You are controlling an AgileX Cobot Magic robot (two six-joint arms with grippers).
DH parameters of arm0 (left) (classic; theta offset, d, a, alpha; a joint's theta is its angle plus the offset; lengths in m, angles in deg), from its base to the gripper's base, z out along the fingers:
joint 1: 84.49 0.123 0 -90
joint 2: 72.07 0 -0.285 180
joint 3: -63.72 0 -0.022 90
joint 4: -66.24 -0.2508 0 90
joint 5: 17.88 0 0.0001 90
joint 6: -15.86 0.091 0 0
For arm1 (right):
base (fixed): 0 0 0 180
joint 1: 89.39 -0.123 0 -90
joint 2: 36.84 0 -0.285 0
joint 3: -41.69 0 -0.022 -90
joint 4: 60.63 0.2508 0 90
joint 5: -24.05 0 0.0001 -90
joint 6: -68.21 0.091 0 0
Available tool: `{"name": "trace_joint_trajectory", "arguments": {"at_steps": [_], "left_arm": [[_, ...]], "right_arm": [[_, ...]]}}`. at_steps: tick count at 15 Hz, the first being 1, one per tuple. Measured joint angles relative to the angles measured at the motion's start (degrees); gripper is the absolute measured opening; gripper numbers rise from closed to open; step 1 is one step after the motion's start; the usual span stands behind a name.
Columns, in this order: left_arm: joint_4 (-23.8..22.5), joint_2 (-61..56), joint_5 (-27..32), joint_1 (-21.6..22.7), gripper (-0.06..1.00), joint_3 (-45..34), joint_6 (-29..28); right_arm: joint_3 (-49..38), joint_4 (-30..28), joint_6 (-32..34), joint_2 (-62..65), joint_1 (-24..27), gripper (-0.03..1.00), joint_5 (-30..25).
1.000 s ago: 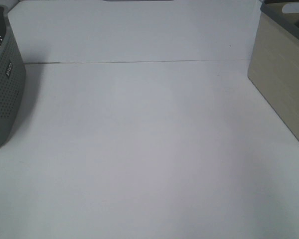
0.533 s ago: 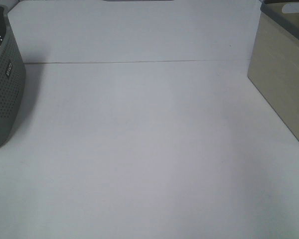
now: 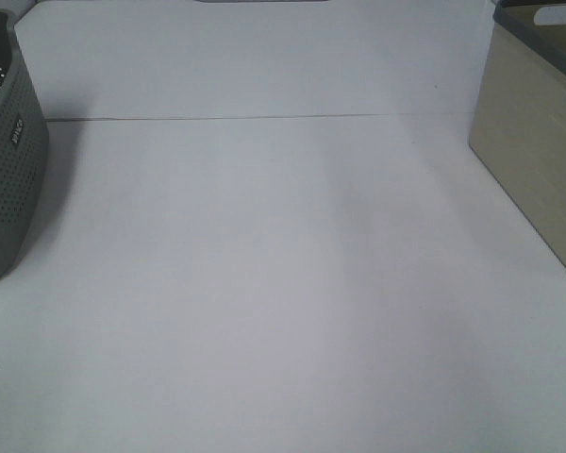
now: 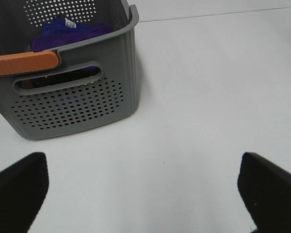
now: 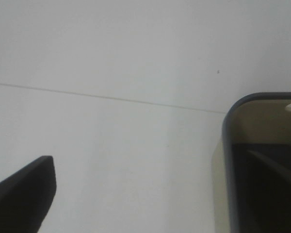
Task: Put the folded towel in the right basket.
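Note:
A folded blue-purple towel (image 4: 70, 31) lies inside the grey perforated left basket (image 4: 72, 104), which has an orange handle (image 4: 22, 63). That basket stands at the table's left edge in the high view (image 3: 9, 179). The beige right basket (image 3: 533, 160) stands at the right edge; its dark rim shows in the right wrist view (image 5: 226, 145). My left gripper (image 4: 145, 199) is open and empty, a short way in front of the grey basket. My right gripper (image 5: 150, 204) looks open and empty beside the beige basket. Neither gripper shows in the high view.
A white table (image 3: 283, 283) lies between the two baskets, with a thin seam line (image 3: 264, 118) across its far part. Nothing else stands on it in these views.
The table and both baskets have not moved. At the right basket's top corner a pale handle slot shows as it did a second ago.

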Motion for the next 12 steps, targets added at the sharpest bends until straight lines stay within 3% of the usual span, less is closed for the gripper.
{"name": "trace_joint_trajectory", "arguments": {"at_steps": [4, 9, 12], "left_arm": [[0.00, 0.00, 0.00, 0.00, 0.99, 0.00, 0.00], [-1.09, 0.00, 0.00, 0.00, 0.99, 0.00, 0.00], [-1.20, 0.00, 0.00, 0.00, 0.99, 0.00, 0.00]], "right_arm": [[-19.82, -0.63, 2.52, 12.83, -2.52, 0.98, 0.00], [-50.76, -8.59, 5.50, 37.53, -2.46, 0.98, 1.60], [-65.15, -9.40, 5.96, 51.97, -2.46, 0.98, 2.46]]}}
